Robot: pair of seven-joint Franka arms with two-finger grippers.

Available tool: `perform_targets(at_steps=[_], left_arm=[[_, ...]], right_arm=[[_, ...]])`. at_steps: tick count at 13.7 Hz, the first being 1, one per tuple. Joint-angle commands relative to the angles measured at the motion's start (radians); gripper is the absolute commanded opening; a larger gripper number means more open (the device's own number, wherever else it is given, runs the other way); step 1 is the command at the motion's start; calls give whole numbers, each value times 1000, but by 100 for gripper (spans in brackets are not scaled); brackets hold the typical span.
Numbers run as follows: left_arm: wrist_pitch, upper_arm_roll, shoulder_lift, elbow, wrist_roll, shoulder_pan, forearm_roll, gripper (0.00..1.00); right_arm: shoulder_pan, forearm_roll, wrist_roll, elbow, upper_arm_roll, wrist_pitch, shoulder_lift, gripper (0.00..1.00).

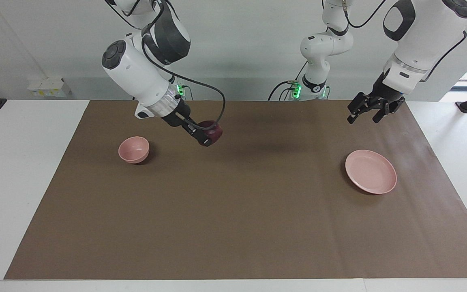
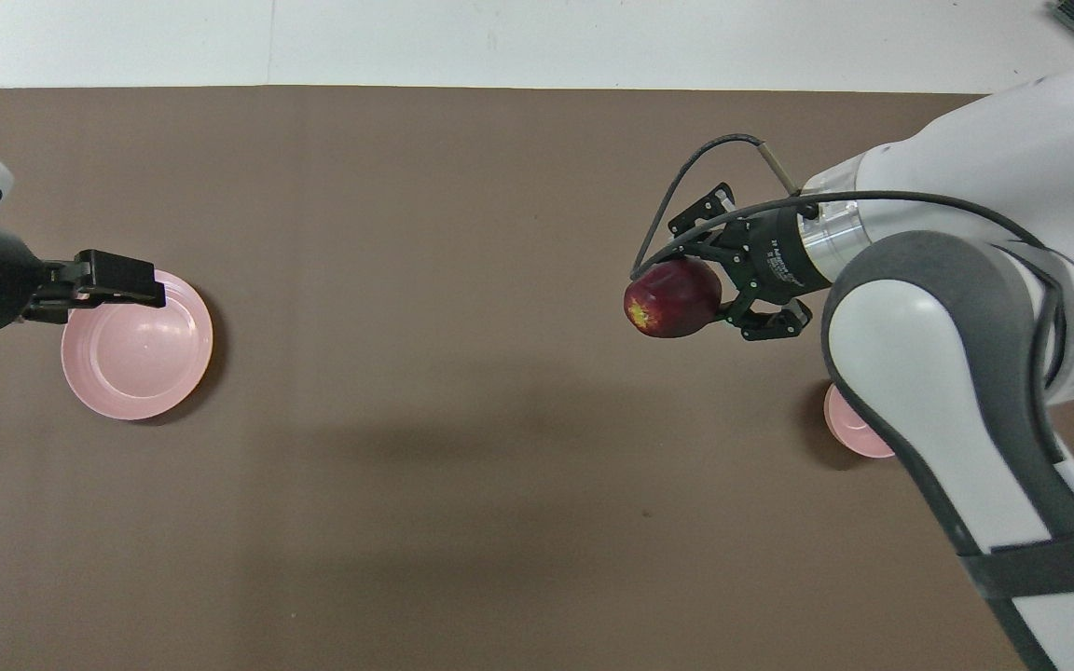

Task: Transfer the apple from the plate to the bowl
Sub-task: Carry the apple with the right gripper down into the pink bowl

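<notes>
From across the tabletop [image 1: 233, 243], the right hand [image 1: 208, 136] is clenched on the apple [image 1: 213, 130], carrying it in the air over the brown mat, up above the bowl [image 1: 134, 149] and off toward the plate's end from it. The bowl sits empty toward the right arm's end, and the plate [image 1: 371, 171] lies bare, well apart from the bowl. To do this carry well, I'd say the arm should bring the apple squarely over the bowl's mouth, come low, and only then let go, since the bowl is barely wider than the fruit and a drop from height could bounce it out or tip the bowl. The right forearm slants steeply down from a raised elbow, the hand pointing down and toward the plate's end. The left hand [image 1: 372, 111] hangs released, fingers spread and holding nothing, raised above the mat on the robots' side of the plate; that arm is still moving away. From above, the apple [image 2: 673, 298] shows its yellow patch, gripped in the right hand [image 2: 719, 300], while the bowl [image 2: 849, 424] is mostly hidden under the right arm. The left hand [image 2: 131, 284] overlaps the plate's rim [image 2: 169, 396], its fingertips apart.
</notes>
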Motion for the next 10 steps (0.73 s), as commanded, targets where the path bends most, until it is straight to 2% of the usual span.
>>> perform_targets(at_steps=[1,3,6,8,10], left_arm=[[-93,-9,-3,52,77,-14,138,100],[-184,-11,-17,81,114,-20,191,100],[-244,17,-40,114,127,-3,171,100],[-304,17,-39,176,121,-3,170,100],[-324,17,-42,178,116,-3,167,100]], right_arm=[[-70,-83,-204,0,6,-54,-8,0],[-107,-184,-342,-26,6,-72,-25,0],[-174,-299,-526,-127,6,-78,-61,0],[-210,-336,-573,-203,4,-65,-69,0],[-240,-393,-611,-291,4,-3,-88,0]])
